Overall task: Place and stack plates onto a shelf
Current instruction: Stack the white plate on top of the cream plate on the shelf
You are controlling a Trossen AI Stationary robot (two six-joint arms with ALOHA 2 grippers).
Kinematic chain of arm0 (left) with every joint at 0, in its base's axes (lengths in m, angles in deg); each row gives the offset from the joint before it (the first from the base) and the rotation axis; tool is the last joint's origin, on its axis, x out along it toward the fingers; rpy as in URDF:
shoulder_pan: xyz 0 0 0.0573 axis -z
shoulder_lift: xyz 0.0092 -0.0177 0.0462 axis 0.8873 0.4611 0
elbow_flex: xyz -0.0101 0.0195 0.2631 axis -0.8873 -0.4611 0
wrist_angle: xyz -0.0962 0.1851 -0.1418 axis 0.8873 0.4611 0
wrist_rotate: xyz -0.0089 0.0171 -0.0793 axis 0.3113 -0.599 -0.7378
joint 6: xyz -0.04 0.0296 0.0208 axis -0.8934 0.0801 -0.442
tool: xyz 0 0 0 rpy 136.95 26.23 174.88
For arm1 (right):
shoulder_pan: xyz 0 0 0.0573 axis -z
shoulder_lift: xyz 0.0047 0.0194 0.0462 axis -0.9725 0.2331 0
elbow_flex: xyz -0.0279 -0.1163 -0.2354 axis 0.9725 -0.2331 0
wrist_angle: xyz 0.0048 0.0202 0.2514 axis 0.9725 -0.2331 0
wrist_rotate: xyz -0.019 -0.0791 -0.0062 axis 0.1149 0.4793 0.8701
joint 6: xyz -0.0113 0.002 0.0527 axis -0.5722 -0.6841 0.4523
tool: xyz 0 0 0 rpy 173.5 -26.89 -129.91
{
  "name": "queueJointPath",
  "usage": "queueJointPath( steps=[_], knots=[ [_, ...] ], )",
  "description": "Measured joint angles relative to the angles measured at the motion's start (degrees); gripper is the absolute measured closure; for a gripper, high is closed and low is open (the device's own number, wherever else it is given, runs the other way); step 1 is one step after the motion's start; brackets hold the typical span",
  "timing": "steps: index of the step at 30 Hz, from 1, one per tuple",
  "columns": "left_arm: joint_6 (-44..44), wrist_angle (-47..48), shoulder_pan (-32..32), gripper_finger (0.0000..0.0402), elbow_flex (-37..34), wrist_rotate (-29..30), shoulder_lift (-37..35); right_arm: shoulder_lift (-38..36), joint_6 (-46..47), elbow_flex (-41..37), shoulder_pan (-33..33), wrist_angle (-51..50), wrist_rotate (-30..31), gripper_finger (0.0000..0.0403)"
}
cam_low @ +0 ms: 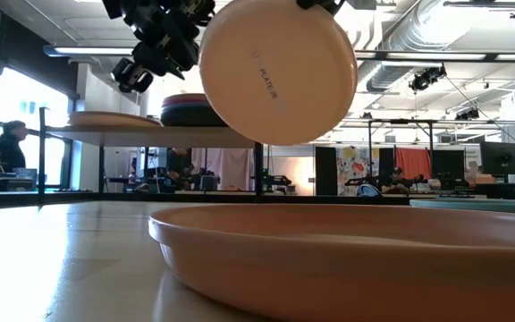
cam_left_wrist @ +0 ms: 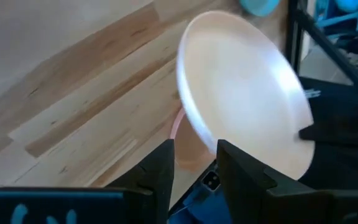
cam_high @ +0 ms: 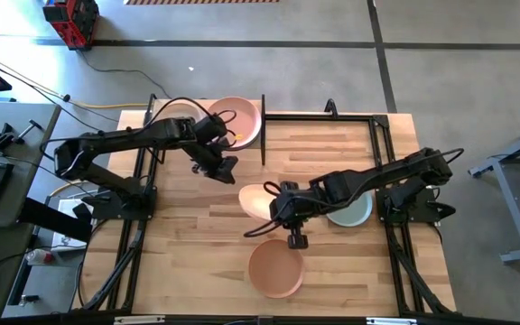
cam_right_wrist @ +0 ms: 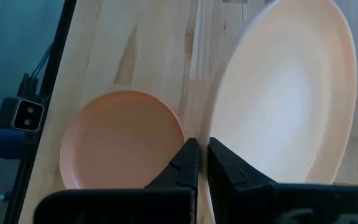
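Peach-orange plate [cam_low: 347,259] is lying flat on the table [cam_high: 197,262] at the near edge. Above it, mid-table, right claw [cam_high: 283,209] is pinching the cream plate's [cam_low: 278,70] rim, holding it tilted in the air w/ a blue plate [cam_high: 355,215] just beside. Further back, left claw [cam_high: 221,169] is hanging w/ fingers parted, empty, near the shelf [cam_low: 150,135] carrying stacked plates.

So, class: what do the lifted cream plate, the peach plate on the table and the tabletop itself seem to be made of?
Cream plate, held tilted by the right gripper: probably moulded plastic or matte ceramic; smooth, even, no glare, with printed lettering underneath.
Peach plate: seemingly the same material; dull uniform surface, rounded rim.
Tabletop: wood, with visible grain and joined light planks, smooth finish.
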Motion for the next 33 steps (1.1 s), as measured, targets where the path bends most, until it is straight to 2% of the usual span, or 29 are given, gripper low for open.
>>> queueJointPath(
  steps=[16, 25, 33],
  knots=[
    [-5.2, -5.0, 2.3, 0.0302, 0.0, 0.1, 2.5, 0.0, -2.6, 0.0, 0.2, 1.9, 0.0, 0.0403],
    [-5.2, -5.4, 3.7, 0.0302, 0.0, -0.5, 2.5, 0.0, -2.4, 0.0, 1.1, 2.4, 1.8, 0.0403],
    [-2.6, -3.9, 3.8, 0.0302, 0.0, -0.8, 2.5, -0.1, -1.2, 0.0, 1.2, 2.3, -0.5, 0.0403]
  ],
)
